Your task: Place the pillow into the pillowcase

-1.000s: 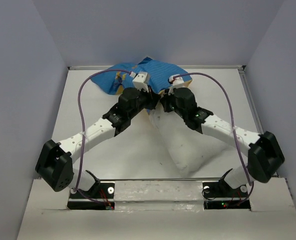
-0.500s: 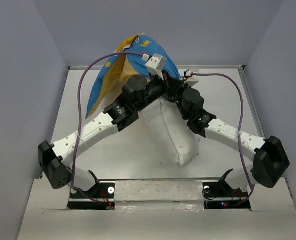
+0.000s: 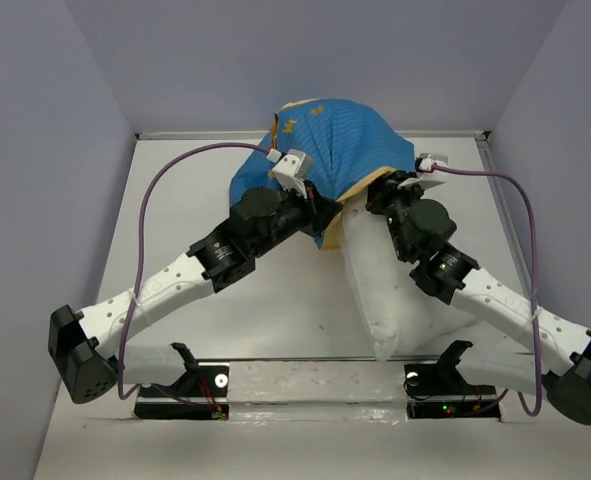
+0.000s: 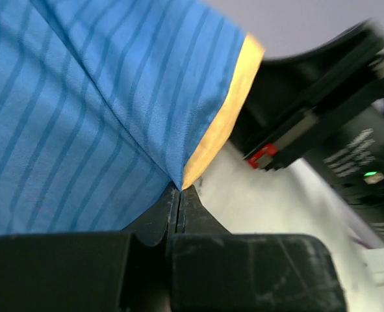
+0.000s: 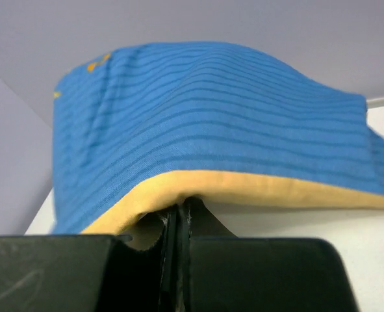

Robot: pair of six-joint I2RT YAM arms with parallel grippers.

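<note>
Change: Half a second back the pillowcase was pulled up into a tall point at the upper middle of the top view; now it sits lower and wider, like a blue dome, and the right arm has swung toward the right.
Pillowcase: It is at the upper middle of the top view, blue striped side out, with its yellow edge showing underneath.
Pillow: The white pillow hangs over the table in the middle right of the top view, its far end tucked under the open yellow edge and the rest sticking out toward the bottom of the frame.
Left gripper: Its jaws are pinched tight on the pillowcase hem, right where blue meets yellow.
Right gripper: Its jaws are also squeezed together on the yellow hem, seen in the lower middle of its own view.
Why held this way: Each arm holds one side of the opening, so the mouth likely stays wide and lifted over the pillow's end.
How far along: Only the top of the pillow looks covered, so most of the job seems left.
Watch out: The thin cloth could slip from a pinch.
</note>
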